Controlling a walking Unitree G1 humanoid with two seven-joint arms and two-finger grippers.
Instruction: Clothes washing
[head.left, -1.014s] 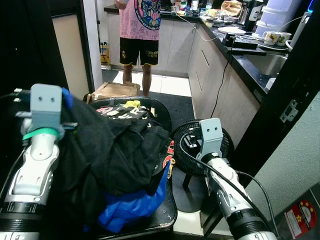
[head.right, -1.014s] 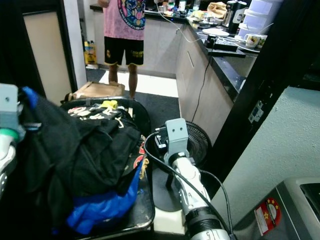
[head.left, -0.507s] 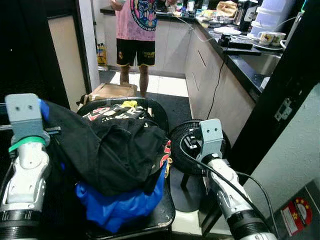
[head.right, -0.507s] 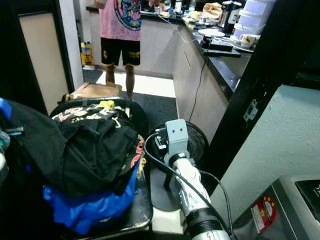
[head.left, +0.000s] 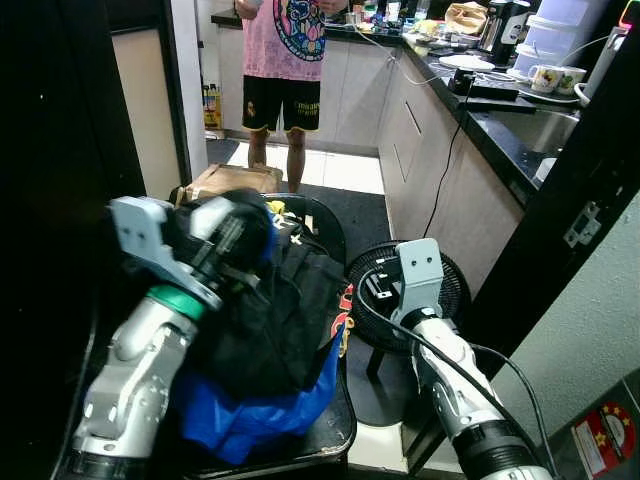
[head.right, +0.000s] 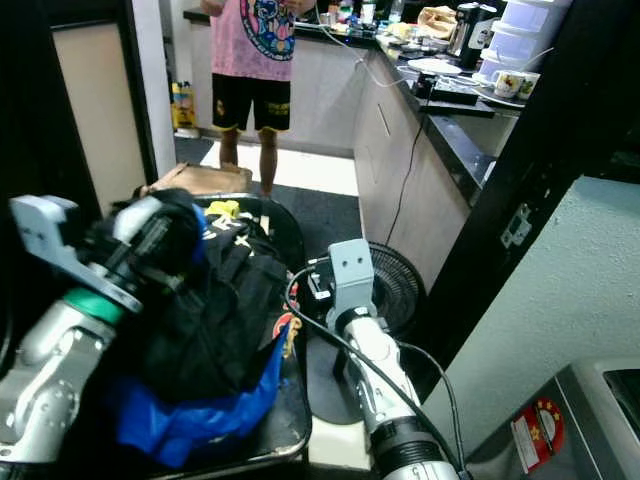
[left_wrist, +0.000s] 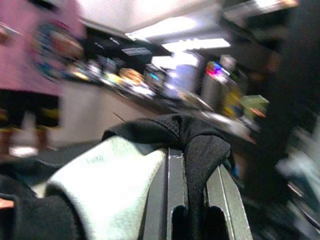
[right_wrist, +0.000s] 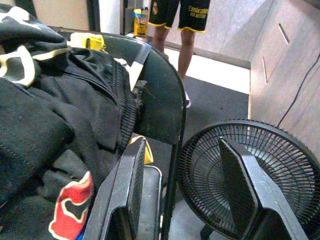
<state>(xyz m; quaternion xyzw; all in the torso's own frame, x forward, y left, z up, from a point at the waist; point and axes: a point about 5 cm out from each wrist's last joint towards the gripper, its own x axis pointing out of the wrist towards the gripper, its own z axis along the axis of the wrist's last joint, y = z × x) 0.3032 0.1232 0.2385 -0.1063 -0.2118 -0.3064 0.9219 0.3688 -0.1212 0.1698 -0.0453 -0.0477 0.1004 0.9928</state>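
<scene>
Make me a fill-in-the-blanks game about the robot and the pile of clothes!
1. The left gripper is shut on a ___ cloth.
2. The clothes pile sits on a ___.
3. Beside the chair, on the floor, stands a black ___.
4. The right gripper is ___ and holds nothing.

Missing words: black; chair; fan; open
</scene>
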